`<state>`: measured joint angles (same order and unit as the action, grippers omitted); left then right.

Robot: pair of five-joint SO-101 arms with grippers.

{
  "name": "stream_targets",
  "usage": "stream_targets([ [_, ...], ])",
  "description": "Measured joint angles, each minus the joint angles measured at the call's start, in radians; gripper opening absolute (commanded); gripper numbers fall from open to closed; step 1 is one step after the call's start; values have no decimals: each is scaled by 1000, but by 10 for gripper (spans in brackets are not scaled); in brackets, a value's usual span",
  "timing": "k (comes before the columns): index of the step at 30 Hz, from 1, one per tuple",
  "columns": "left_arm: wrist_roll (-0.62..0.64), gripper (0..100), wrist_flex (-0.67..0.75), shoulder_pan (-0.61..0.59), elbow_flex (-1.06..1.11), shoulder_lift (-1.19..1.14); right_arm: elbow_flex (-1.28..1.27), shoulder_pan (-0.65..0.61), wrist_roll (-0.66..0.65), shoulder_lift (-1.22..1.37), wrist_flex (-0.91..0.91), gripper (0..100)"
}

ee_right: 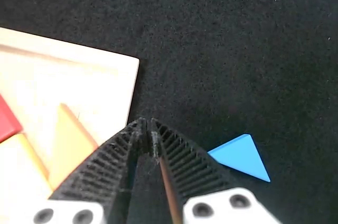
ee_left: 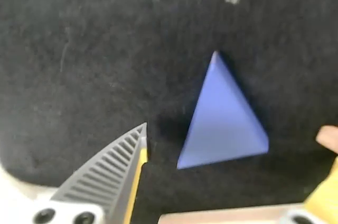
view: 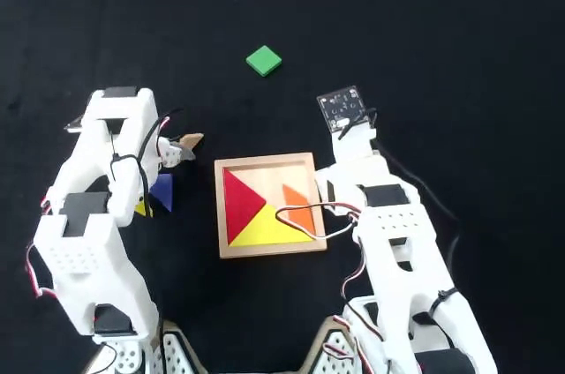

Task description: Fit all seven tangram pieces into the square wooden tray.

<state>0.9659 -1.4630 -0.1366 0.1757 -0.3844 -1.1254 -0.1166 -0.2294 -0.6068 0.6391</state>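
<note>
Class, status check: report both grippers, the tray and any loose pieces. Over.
Left gripper open over dark blue triangle. Right gripper shut beside tray. Tray holds red, yellow, orange pieces; green square, light blue triangle loose.

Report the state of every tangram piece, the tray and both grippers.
wooden tray: partly filled
red triangle: in tray
yellow triangle: in tray
orange parallelogram: in tray
green square: loose on table
dark blue triangle: loose on table
light blue triangle: loose on table
left gripper: fingers open, empty
right gripper: fingers shut, empty
</note>
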Motion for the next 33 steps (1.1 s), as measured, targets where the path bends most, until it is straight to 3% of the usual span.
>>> stream_targets([
  [23, -115, 491, 40, -46, 29, -72, 0, 0, 0, 0, 0, 11],
  [30, -163, 287, 48, -46, -31, -115, 0, 0, 0, 0, 0, 11],
  [33, -183, 265, 61, -37, -43, -114, 0, 0, 0, 0, 0, 11],
])
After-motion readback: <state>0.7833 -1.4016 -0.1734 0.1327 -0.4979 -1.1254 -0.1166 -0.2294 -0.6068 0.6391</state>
